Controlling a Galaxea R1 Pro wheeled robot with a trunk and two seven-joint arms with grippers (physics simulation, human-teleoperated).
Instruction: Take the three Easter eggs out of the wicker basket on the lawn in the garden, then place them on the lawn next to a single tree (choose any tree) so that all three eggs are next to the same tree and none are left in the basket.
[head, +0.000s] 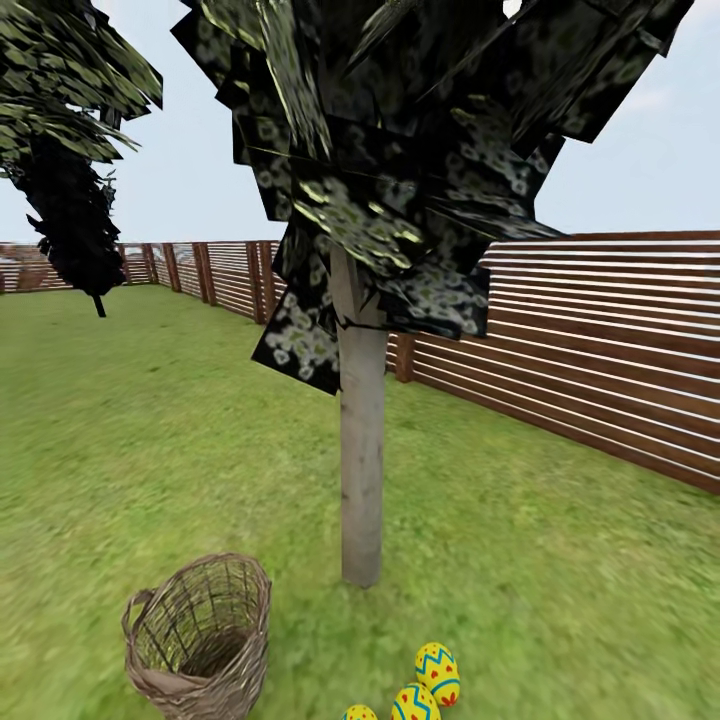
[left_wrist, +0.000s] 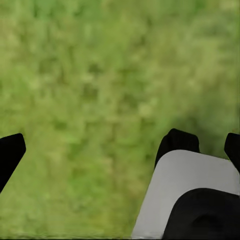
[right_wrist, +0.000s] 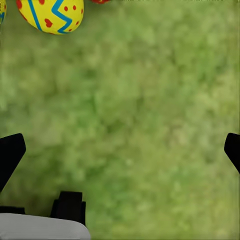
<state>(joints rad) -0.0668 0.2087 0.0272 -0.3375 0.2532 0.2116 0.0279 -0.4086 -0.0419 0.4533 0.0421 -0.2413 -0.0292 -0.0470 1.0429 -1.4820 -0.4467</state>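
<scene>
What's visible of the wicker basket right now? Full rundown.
The round tan-brown woven wicker basket sits on the green grass lawn at the lower left of the head view, left of the slender pale grey-beige tree trunk and apart from it. It tapers toward its base, has an open weave, and a small loop handle shows on its left side. It leans slightly, mouth open toward the camera. The interior that shows looks empty, with no egg inside. Nothing but grass touches it.

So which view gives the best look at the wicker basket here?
The head view: the wicker basket stands whole on the lawn, its opening in sight with no egg visible inside, left of the tree and three Easter eggs. In both wrist views I see grass, and an egg in the right one.
</scene>
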